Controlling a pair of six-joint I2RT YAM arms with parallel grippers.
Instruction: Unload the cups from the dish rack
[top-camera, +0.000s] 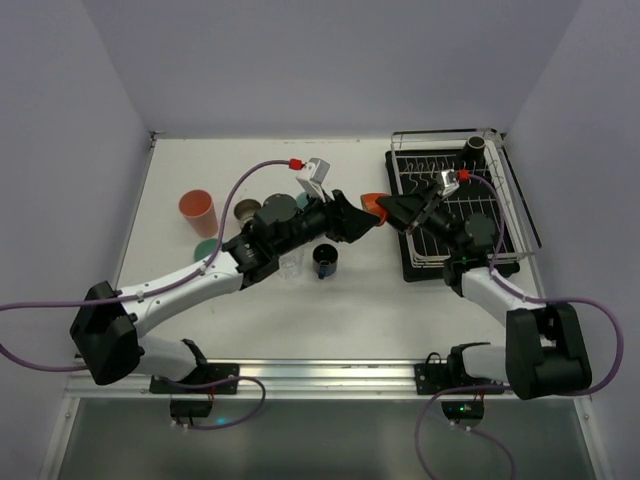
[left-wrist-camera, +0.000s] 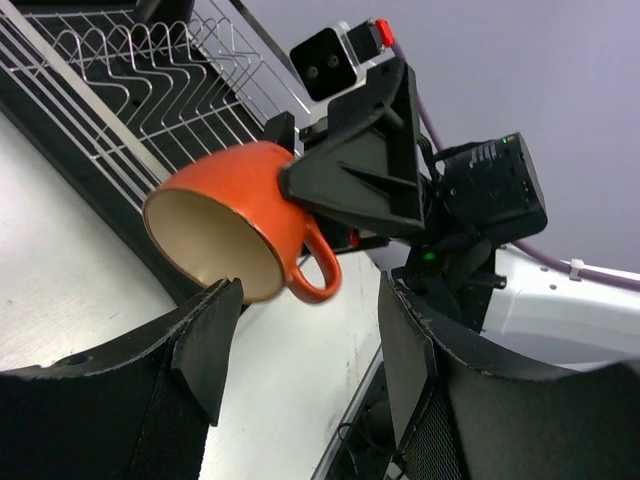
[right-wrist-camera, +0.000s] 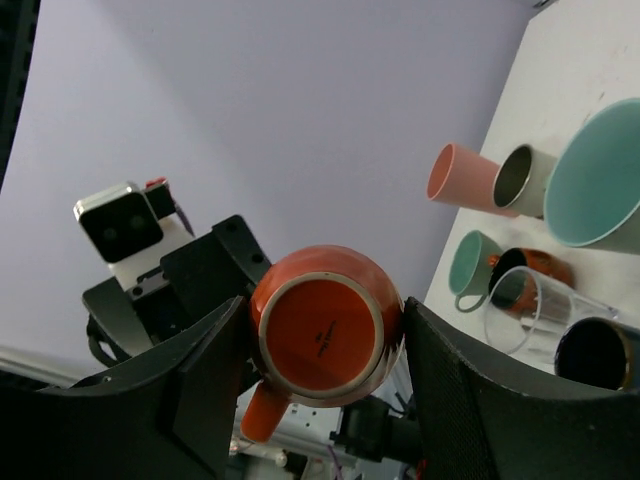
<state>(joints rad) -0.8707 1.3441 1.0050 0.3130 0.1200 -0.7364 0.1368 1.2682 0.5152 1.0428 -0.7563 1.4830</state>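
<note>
My right gripper (top-camera: 393, 212) is shut on an orange handled mug (top-camera: 374, 203) and holds it in the air left of the dish rack (top-camera: 520, 215). In the right wrist view the mug's base (right-wrist-camera: 320, 335) faces the camera between the fingers (right-wrist-camera: 215, 370). My left gripper (top-camera: 358, 220) is open just in front of the mug. In the left wrist view the mug (left-wrist-camera: 235, 220) lies on its side, mouth towards me, just beyond the left fingertip (left-wrist-camera: 215, 325). A black cup (top-camera: 476, 147) stands in the rack's far corner.
On the table under and around the left arm stand a salmon tumbler (top-camera: 197, 211), a teal mug (top-camera: 207, 248), a metallic-brown cup (top-camera: 247, 210), a clear glass (top-camera: 291, 263) and a dark blue cup (top-camera: 326, 262). They also show in the right wrist view, with the tumbler (right-wrist-camera: 460, 178) farthest away.
</note>
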